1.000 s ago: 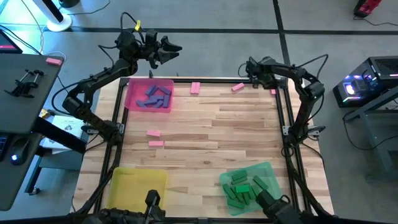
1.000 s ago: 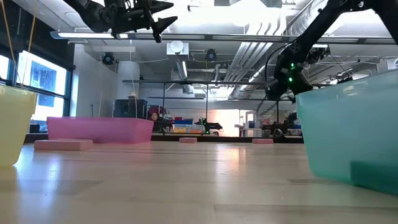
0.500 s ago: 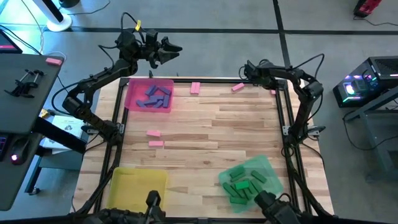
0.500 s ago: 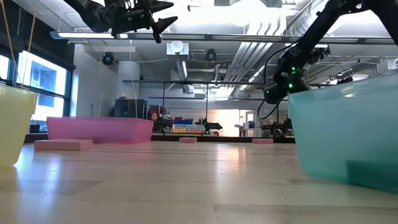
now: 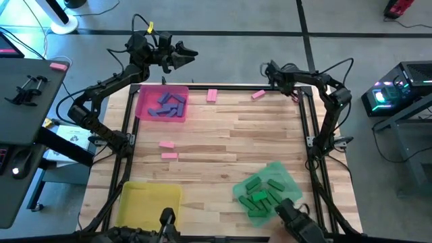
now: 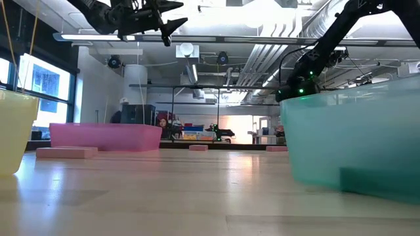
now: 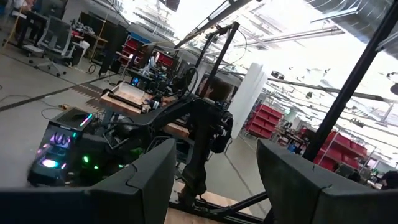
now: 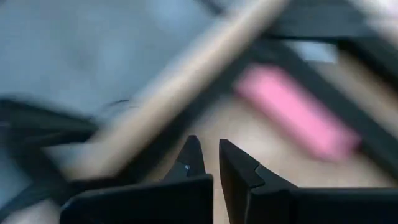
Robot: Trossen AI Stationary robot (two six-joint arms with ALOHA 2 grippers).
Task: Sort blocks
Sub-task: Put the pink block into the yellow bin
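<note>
Toward twelve o'clock on the bench (image 5: 223, 135), just past its far edge, you have your left arm raised and your right one lowered, and neither is carrying anything. Your left gripper (image 5: 191, 54) hangs beyond the rail at about eleven o'clock, above and behind the pink tray (image 5: 162, 104), with its fingers (image 7: 140, 180) spread apart and nothing between them; the low view shows it high over that tray's side of the bench. Your right gripper (image 5: 266, 69) sits at about one o'clock, right at the far rail, with its fingertips (image 8: 196, 155) pressed together on nothing. Just beside it you can see a pink block (image 5: 258, 95) lying on the wood, and its wrist camera shows a blurred pink block (image 8: 295, 112) near the tips but apart from them. A second pink block (image 5: 212, 95) lies at twelve o'clock close to the far edge, between the pink tray and the first one. Two more pink blocks (image 5: 167, 150) lie near each other at about nine o'clock, left of centre, well apart from any tray. The purple-blue blocks (image 5: 165, 104) are heaped loosely inside the pink tray at ten to eleven o'clock. The green blocks (image 5: 260, 199) lie jumbled in the green tray (image 5: 287, 179), which sits askew at about five o'clock near your edge of the bench. The yellow tray (image 5: 150, 202) stands at seven o'clock, and you cannot tell from these views whether it holds anything.
</note>
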